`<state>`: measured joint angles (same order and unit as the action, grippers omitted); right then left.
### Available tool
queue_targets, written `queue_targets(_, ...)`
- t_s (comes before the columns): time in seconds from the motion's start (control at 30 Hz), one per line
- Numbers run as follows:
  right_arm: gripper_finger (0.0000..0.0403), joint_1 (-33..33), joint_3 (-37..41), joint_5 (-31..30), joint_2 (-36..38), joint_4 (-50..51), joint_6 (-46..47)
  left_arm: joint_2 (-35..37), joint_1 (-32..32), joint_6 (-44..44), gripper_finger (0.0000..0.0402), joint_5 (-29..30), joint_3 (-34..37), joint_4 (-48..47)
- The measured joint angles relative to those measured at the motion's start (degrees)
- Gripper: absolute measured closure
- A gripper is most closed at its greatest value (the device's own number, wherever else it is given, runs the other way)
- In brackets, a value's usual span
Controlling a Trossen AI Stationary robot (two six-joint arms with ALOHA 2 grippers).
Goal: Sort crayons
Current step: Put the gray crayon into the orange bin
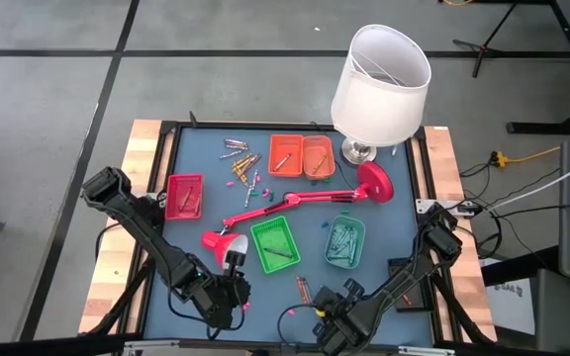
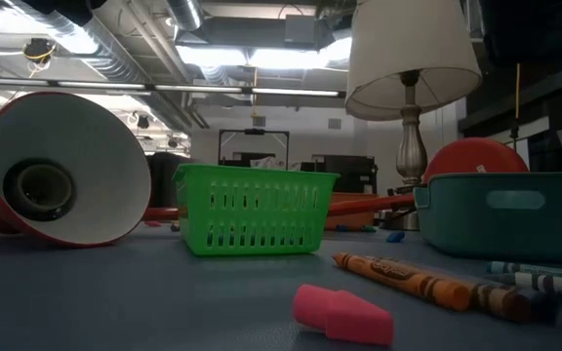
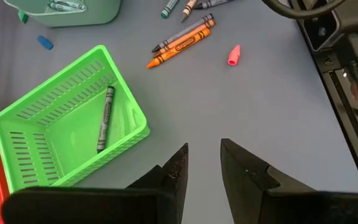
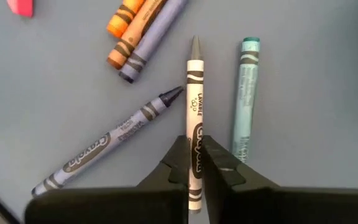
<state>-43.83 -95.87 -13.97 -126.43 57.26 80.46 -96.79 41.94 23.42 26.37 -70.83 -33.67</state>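
Paper-wrapped crayons [image 4: 194, 118], slotted plastic basket [image 3: 67, 124]

The table mat [image 1: 206, 158] is grey-blue. The lamp shade [image 1: 381, 69] is white, the desk lamp [image 1: 295, 203] is red-pink. The trays are red [image 1: 184, 196], orange [image 1: 285, 153], green [image 1: 271, 244] and teal [image 1: 345, 240]. A white-wrapped grey crayon [image 4: 195, 106] carries black bands; the erasers are pink.

Counted: two lamps, white-shaded [image 1: 381, 87] and red [image 1: 295, 203]; five trays [image 1: 271, 243]; several pink erasers [image 3: 234, 55]; crayons [image 4: 194, 106] perhaps two dozen, small ones unclear.
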Motion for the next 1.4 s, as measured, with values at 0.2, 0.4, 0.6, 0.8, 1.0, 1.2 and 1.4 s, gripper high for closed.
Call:
queue_targets(0.2, 0.0395, 0.0, 0.1, -5.7, 4.4, 4.5, -0.2, 0.0, -1.7, 0.0, 0.0324, 0.7, 0.0, 0.5)
queue_targets(0.4, 0.0391, 0.0, 0.1, -12.0, 7.5, 3.6, -6.7, 0.0, -4.5, -3.0, 0.0324, 4.2, 0.0, 3.0)
queue_targets(0.6, 0.0393, 0.0, 0.0, -19.1, 8.5, -0.8, -18.4, 0.0, -7.1, -13.4, 0.0324, 3.9, 0.0, 13.4)
queue_targets(0.8, 0.0391, 0.0, 0.0, -25.7, 8.5, -6.6, -27.5, 0.0, -8.7, -19.7, 0.0324, -1.0, 0.0, 20.4)
queue_targets(1.0, 0.0391, 0.0, 0.0, -33.3, 8.5, -10.6, -33.8, 0.0, -9.4, -21.0, 0.0324, -5.2, 0.0, 22.0)
queue_targets(1.2, 0.039, 0.0, 0.0, -38.8, 8.5, -12.8, -37.1, 0.0, -9.3, -21.0, 0.0324, -6.6, 0.0, 22.6)
queue_targets(1.4, 0.0389, 0.0, 0.0, -39.0, 8.5, -16.2, -40.7, 0.0, -9.3, -21.1, 0.0324, -6.7, 0.0, 23.8)
